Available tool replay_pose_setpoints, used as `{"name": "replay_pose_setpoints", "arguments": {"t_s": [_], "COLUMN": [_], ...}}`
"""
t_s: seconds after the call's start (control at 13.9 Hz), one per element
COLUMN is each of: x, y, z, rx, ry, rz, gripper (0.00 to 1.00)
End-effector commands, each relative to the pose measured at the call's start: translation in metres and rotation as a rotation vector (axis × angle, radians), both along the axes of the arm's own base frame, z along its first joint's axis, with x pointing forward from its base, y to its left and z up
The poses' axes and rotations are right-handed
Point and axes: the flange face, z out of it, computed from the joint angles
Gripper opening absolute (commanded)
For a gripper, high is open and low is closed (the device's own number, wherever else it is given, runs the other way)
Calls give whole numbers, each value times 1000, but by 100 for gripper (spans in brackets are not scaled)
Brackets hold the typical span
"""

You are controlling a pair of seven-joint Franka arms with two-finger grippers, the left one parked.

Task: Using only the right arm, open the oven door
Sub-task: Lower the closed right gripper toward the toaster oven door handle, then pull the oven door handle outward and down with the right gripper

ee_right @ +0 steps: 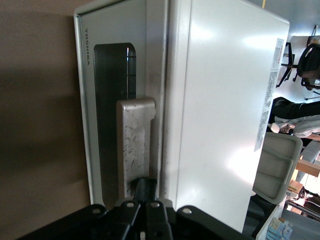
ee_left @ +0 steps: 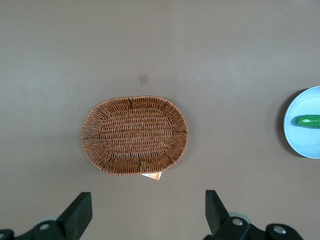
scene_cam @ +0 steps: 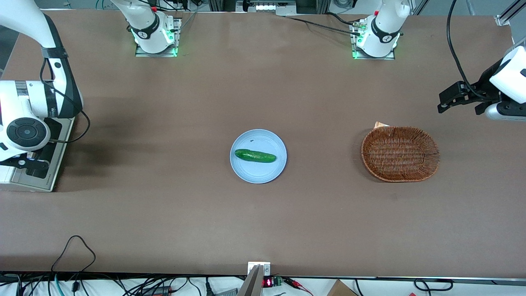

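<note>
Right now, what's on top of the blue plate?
A green cucumber lies on the blue plate. The plate's middle under it is hidden. The gripper is at the oven door handle, away from them.

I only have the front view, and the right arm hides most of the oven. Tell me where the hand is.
Observer: The hand is at one end of the silver handle on the oven door.
Operator: Report the door's state.
Observer: The door lies along the white oven body, and nothing of the oven's inside shows. I cannot tell whether it is cracked open.
Operator: Describe the door face.
Observer: The dark glass window runs along the door, and the handle overlaps one end of it.
</note>
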Motion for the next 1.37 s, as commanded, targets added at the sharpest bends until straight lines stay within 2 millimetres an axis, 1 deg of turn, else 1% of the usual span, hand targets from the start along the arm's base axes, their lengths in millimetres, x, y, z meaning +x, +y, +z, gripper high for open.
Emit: {"name": "replay_pose_setpoints", "arguments": {"t_s": [0.0, 0.29, 0.43, 0.51, 0.94, 1.15, 1.3], "x": [1, 3, 3, 1, 3, 3, 5], "y": [2, 4, 7, 9, 17, 20, 23], "z": [-9, -15, -22, -26, -36, -46, -49], "rx": [-7, 4, 10, 13, 51, 72, 85], "ry": [-27, -56, -80, -76, -97, -100, -112], "rz": [4, -7, -25, -23, 10, 14, 27], "gripper": [0, 0, 0, 0, 0, 0, 0]}}
